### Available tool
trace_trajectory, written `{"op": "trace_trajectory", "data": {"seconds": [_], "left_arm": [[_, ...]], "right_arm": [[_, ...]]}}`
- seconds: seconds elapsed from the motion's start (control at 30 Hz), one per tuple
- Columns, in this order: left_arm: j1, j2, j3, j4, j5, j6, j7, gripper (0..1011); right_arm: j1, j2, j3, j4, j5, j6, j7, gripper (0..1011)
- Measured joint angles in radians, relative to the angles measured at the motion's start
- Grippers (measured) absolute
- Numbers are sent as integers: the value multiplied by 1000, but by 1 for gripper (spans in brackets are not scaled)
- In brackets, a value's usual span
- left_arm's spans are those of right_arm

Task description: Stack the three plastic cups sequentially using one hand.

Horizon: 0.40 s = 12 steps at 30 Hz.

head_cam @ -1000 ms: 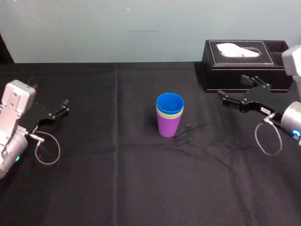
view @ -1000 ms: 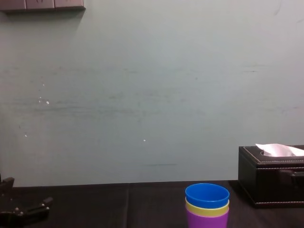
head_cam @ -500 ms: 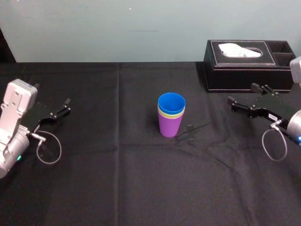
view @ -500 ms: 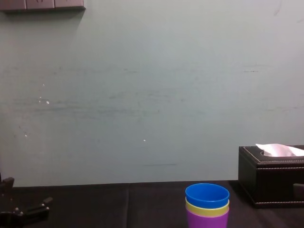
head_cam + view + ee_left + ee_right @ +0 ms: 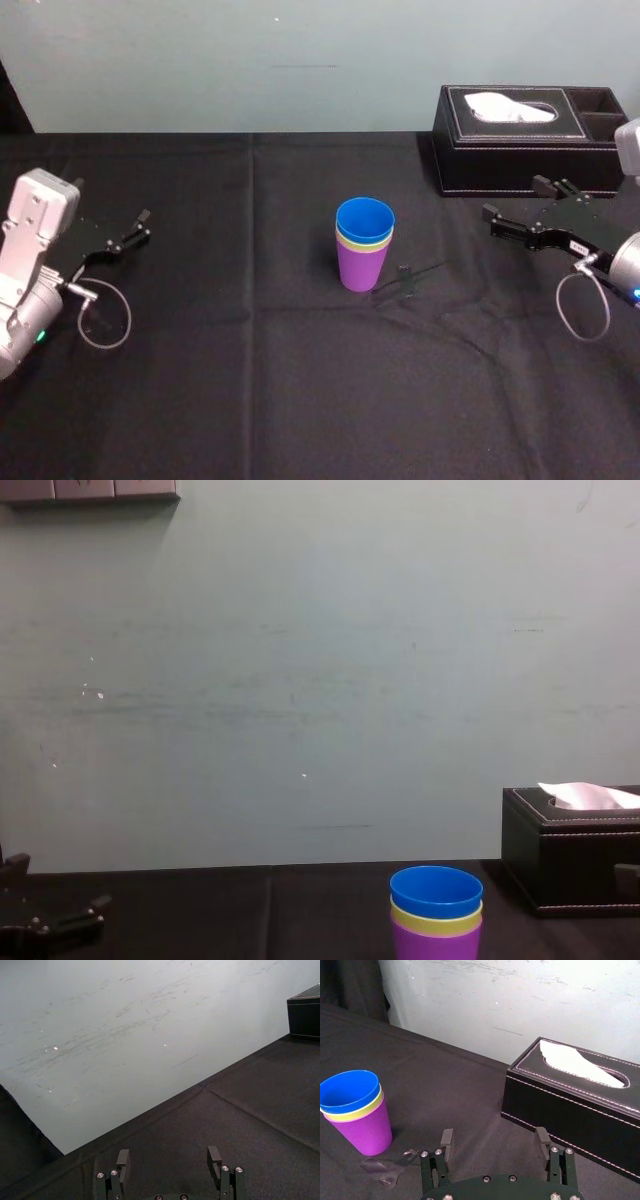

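Observation:
The three plastic cups stand nested in one upright stack at the table's middle: the purple cup (image 5: 361, 268) at the bottom, the yellow-green cup (image 5: 364, 243) showing as a rim above it, the blue cup (image 5: 365, 217) on top. The same stack appears in the right wrist view (image 5: 357, 1115) and the chest view (image 5: 436, 915). My right gripper (image 5: 516, 206) hovers open well to the right of the stack, in front of the tissue box, holding nothing (image 5: 495, 1141). My left gripper (image 5: 138, 224) rests open at the far left (image 5: 170, 1156), away from the cups.
A black tissue box (image 5: 520, 140) with white tissue sits at the back right, just behind my right gripper. A small dark scrap (image 5: 405, 275) lies on the black cloth right of the stack. Black tablecloth (image 5: 250, 380) covers the table; a pale wall stands behind.
My right gripper has drawn back to the right, away from the stack, and settled near the tissue box. The cups and left arm have not moved.

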Motion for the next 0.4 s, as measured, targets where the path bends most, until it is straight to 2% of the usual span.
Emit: {"op": "trace_trajectory", "data": {"seconds": [0.4], "left_arm": [[0, 0, 0, 0, 0, 0, 0, 1011]], "right_arm": [[1, 1, -1, -2, 1, 1, 1, 1003]]}}
